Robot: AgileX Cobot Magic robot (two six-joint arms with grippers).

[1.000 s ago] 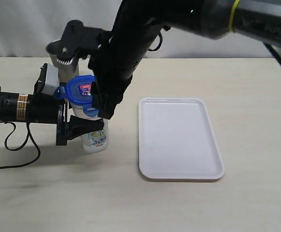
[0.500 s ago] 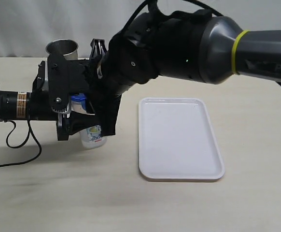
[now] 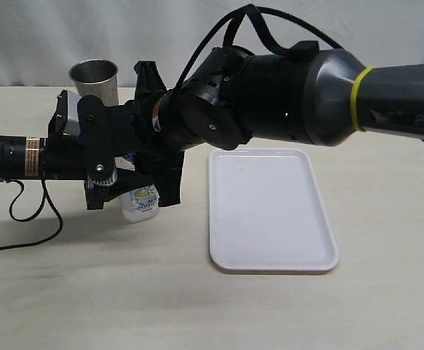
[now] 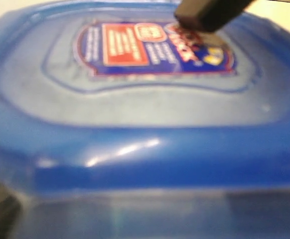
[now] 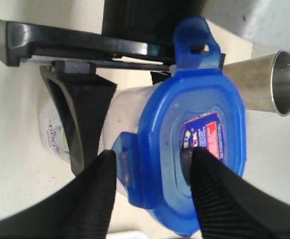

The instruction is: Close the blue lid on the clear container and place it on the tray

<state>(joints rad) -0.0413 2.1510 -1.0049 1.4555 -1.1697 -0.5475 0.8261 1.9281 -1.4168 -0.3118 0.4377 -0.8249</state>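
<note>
The left tool point(image 3: 127, 192) is closed tight on the clear container point(image 3: 140, 206), holding it by its side. The container looks like it stands on the counter point(image 3: 197, 306), but I can't be sure.

The blue lid point(image 5: 170, 114) sits on top of the container, right under the right tool point(image 5: 150, 154). That tool has its two fingers spread apart and grips nothing. One fingertip point(image 4: 210, 12) rests on the lid's top, by the sticker.

I think the job is at the lid-closing step. One flap point(image 5: 197, 37) sticks out from the lid, and another flap point(image 5: 122, 154) near the fingers looks loose too, so the lid seems to be on but not locked. Next, the right tool should push the flaps down one at a time while the left tool holds the container steady.

The tray point(image 3: 270, 211) lies past the right tool, on the far side from the left tool, with nothing on it. A steel cup point(image 3: 94, 75) stands close behind the left tool and could get knocked. The big right arm hangs between the container and the tray, so it would need to move away first.
</note>
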